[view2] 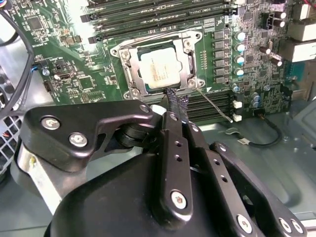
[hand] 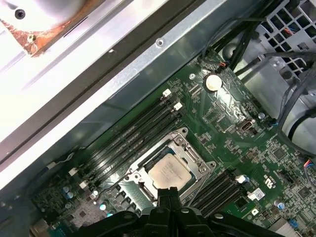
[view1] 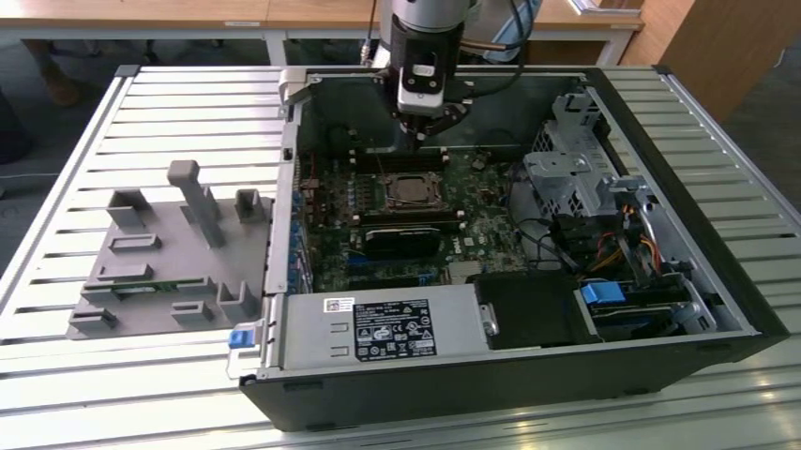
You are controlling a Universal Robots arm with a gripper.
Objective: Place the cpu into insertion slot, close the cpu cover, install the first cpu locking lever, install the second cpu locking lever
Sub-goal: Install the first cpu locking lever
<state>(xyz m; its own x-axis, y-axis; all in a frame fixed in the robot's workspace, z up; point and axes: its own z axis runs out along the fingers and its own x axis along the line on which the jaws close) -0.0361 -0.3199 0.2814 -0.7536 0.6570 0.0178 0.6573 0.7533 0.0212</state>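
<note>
The cpu [view2: 159, 70] with its silvery top lies in the insertion slot [view1: 407, 190] on the green motherboard [view2: 74, 74]. The cpu cover [view2: 190, 69] lies flat over it, framing the chip. In the first wrist view the cpu [hand: 170, 170] sits inside the cover [hand: 191, 154] too. My gripper [view2: 176, 101] is shut with nothing between its fingers, its tips just beside the socket's edge. In the exterior view the gripper [view1: 426, 122] hangs above the board, behind the socket. A thin wire lever [view2: 215, 104] sticks out from the socket's corner; another [view2: 153, 37] runs along its near side.
The board sits in an open black computer case [view1: 501, 384] on a slatted metal table [view1: 150, 103]. Memory slots [view2: 158, 15] flank the socket. A power supply [view1: 382, 328], drive cage [view1: 569, 183] and cables [view1: 626, 248] fill the case. A grey fixture [view1: 163, 253] stands at the exterior view's left.
</note>
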